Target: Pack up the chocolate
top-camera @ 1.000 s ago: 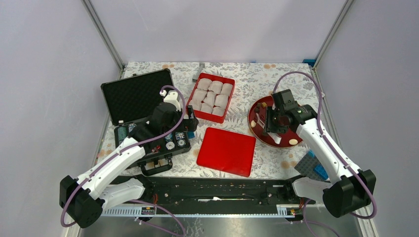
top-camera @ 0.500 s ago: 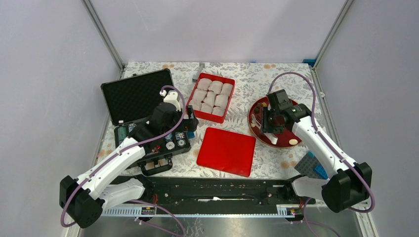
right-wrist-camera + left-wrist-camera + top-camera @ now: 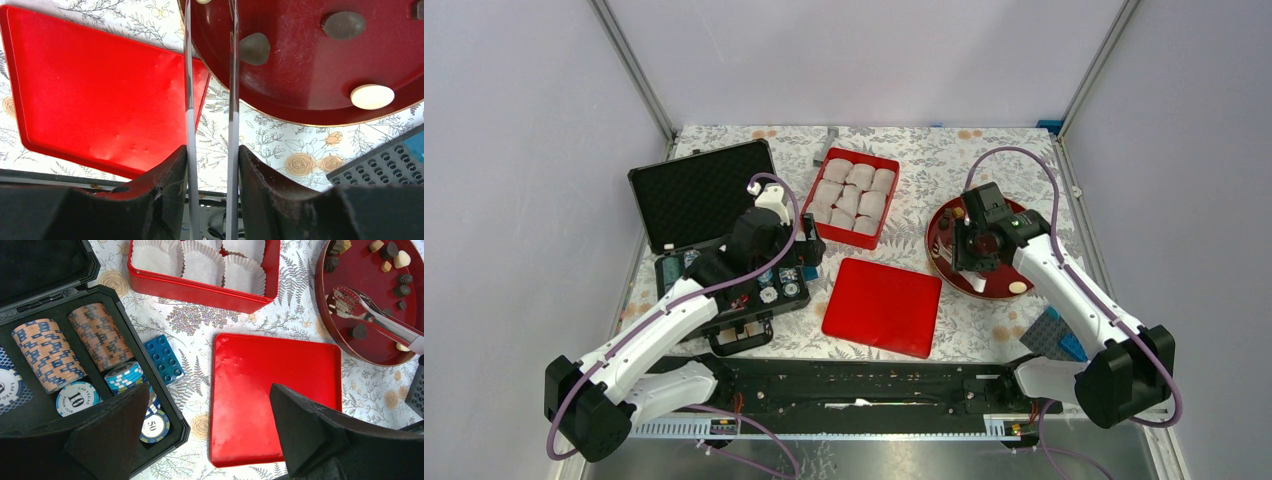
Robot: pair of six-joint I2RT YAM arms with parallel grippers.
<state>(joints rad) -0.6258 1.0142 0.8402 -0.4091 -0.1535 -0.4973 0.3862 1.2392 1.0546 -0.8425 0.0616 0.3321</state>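
Several chocolate lumps, dark brown [image 3: 357, 331] and pale [image 3: 402, 259], lie on a round dark red tray [image 3: 1009, 285]. In the right wrist view I see dark ones [image 3: 254, 48] and a pale one [image 3: 372, 96]. My right gripper [image 3: 977, 258] [image 3: 212, 150] hovers over the tray, shut on metal tongs [image 3: 188, 100]; the tong head [image 3: 345, 295] hangs over the tray's left part. The red box [image 3: 861, 155] holds white paper cups. My left gripper [image 3: 809, 250] [image 3: 209, 390] is open and empty near the right side of the black case.
An open black case [image 3: 714, 230] of striped chips [image 3: 45, 355] lies at the left, with a blue brick [image 3: 164, 359] beside it. A grey studded plate [image 3: 1049, 335] sits at the right front. The red lid [image 3: 882, 305] lies flat mid-table.
My right gripper with the tongs has moved a little left and lower over the tray. The left arm has not moved.
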